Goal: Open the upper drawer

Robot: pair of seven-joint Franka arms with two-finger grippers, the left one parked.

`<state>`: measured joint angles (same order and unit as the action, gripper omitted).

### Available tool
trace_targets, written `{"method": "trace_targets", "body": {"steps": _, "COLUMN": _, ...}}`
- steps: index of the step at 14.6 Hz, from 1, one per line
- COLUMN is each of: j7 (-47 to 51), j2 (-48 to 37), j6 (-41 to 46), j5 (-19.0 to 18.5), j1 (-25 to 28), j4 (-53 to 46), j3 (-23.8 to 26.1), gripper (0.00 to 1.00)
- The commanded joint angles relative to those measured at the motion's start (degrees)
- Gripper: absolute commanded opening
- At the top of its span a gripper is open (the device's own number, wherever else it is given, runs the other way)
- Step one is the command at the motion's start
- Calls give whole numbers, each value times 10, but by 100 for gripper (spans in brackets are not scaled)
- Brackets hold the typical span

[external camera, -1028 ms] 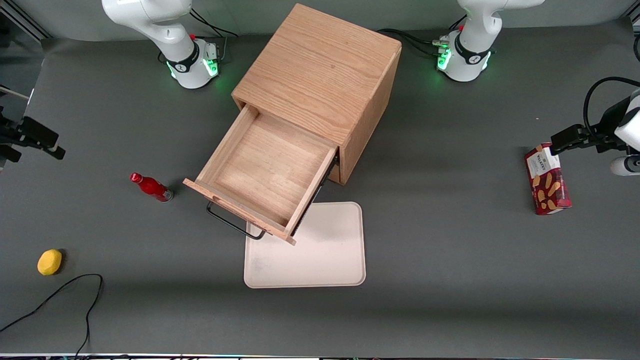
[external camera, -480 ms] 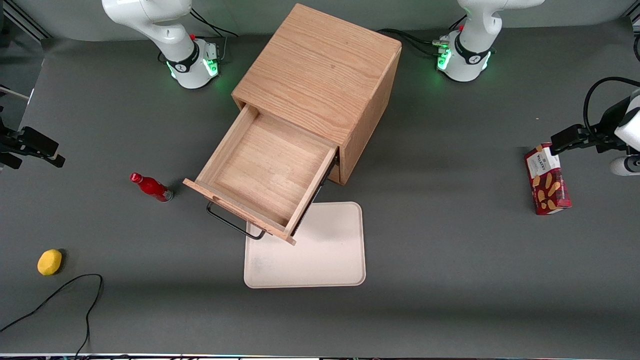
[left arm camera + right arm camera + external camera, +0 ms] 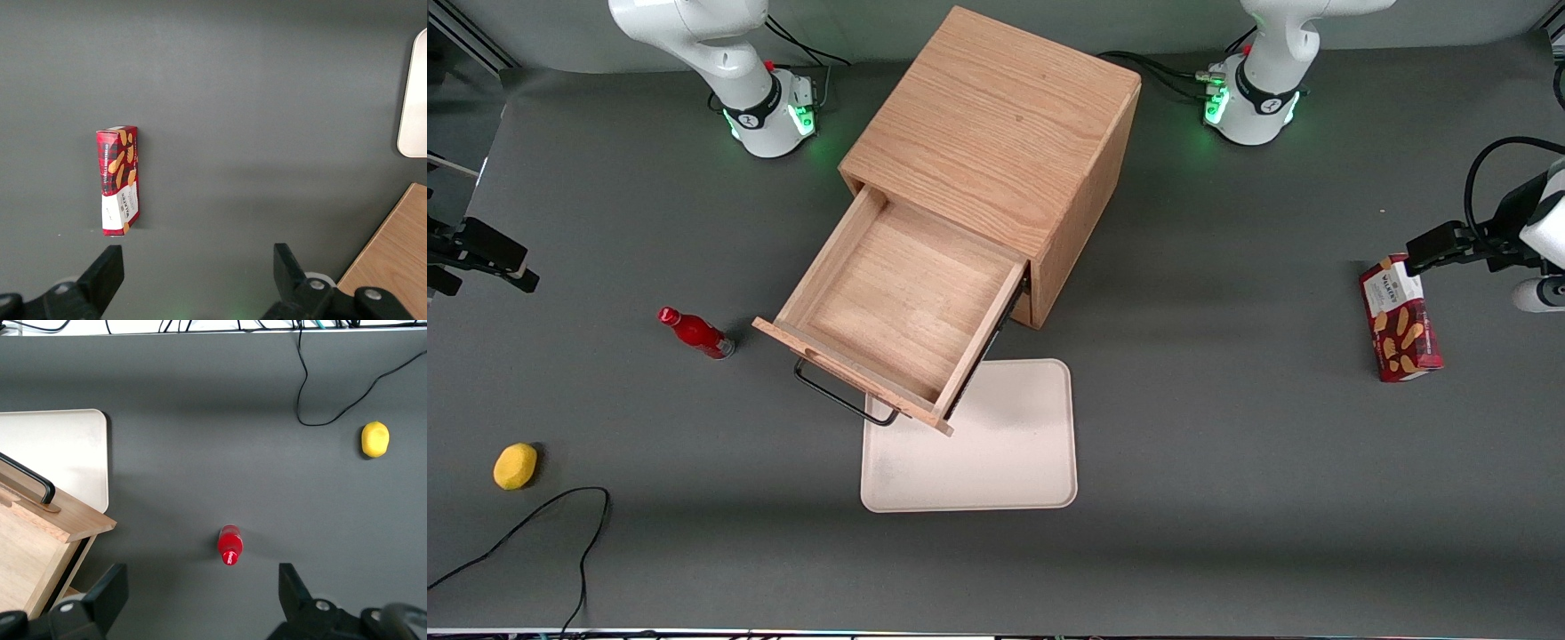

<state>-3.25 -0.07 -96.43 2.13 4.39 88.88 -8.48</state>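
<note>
The upper drawer [image 3: 898, 298] stands pulled far out of the oak cabinet [image 3: 996, 124], and its shallow wooden box is bare inside. Its black wire handle [image 3: 843, 400] hangs over the edge of the cream tray. My right gripper [image 3: 489, 267] hovers high at the working arm's end of the table, well away from the drawer. It is open with nothing between its fingers [image 3: 110, 593]. The wrist view looks down on the drawer's front corner [image 3: 47, 537] and handle [image 3: 27, 483]. The lower drawer is hidden under the upper one.
A red bottle [image 3: 695, 333] stands on the table beside the drawer front, below my gripper [image 3: 200, 593]. A yellow lemon [image 3: 515, 466] and a black cable [image 3: 543, 516] lie nearer the front camera. A cream tray [image 3: 996, 444] lies before the cabinet. A red biscuit box [image 3: 1400, 318] lies toward the parked arm's end.
My gripper has drifted a little at the working arm's end of the table. The drawer and the other things have not moved.
</note>
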Motion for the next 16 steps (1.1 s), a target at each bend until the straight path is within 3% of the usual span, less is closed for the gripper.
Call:
{"method": "trace_targets", "body": {"steps": 1, "j7": 9, "j2": -8, "j6": 5, "j5": -8, "j1": -7, "j4": 3, "j3": 13, "gripper": 100}}
{"method": "trace_targets", "body": {"steps": 16, "j7": 7, "j2": -8, "j6": 51, "j5": -20, "j1": -10, "j4": 4, "j3": 16, "gripper": 100}}
